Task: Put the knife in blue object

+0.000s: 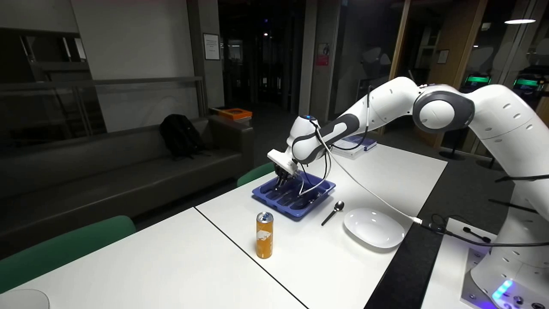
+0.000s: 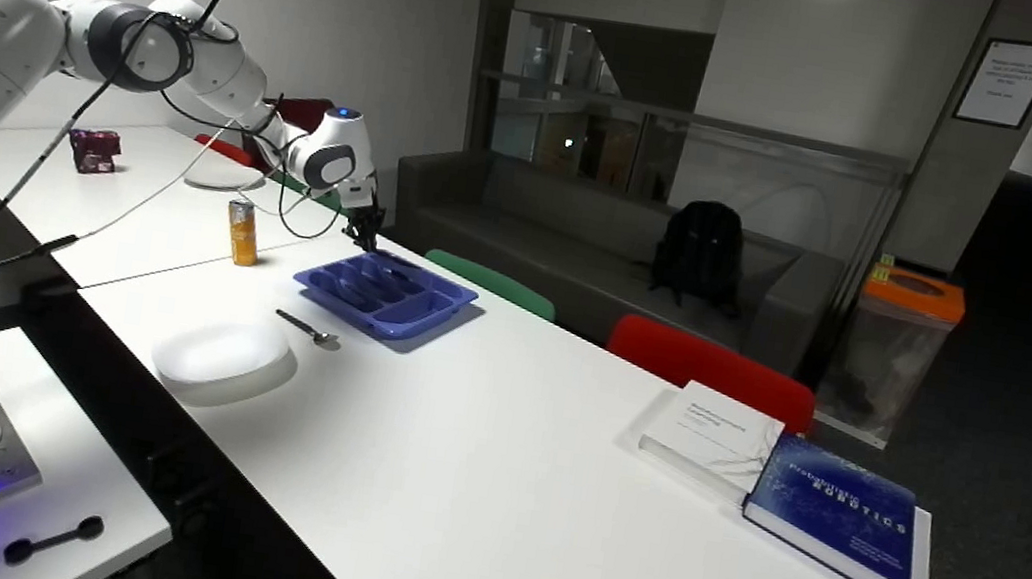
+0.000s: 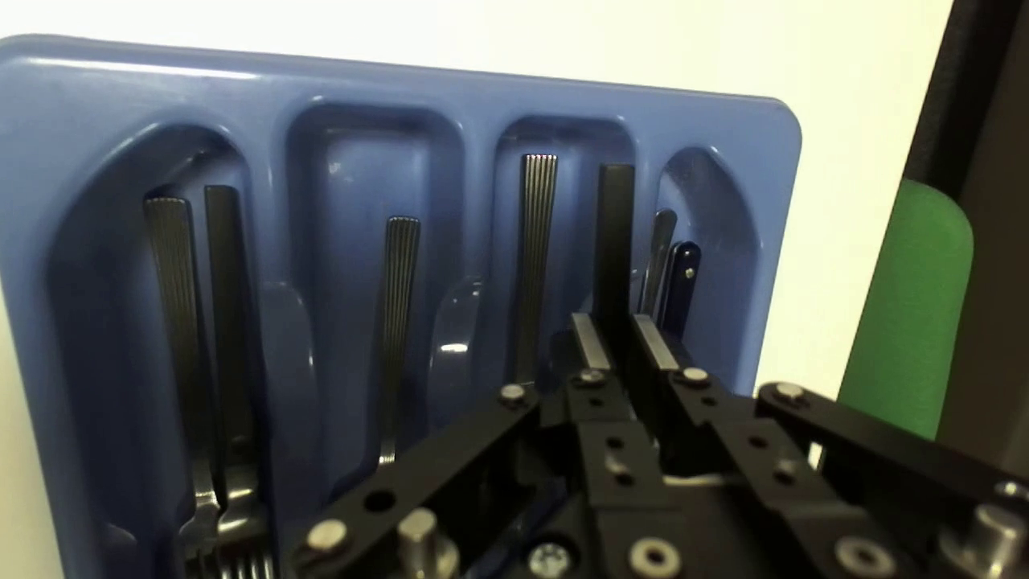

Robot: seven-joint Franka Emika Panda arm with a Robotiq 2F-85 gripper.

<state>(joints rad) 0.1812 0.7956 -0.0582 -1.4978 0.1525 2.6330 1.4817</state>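
Hand: clamped on the dark knife
Knife: at the blue tray, second compartment from right, wrist view; resting or raised, unclear
Spoon: on worktop, near the tray

Tray, plate, can on table

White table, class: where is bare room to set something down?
Free: the stretch from white plate and blue cutlery tray to Reinforcement Learning book; between orange can and red package. Crowded: the tray, cutlery inside, gripper above; black-handled spoon between tray and plate.
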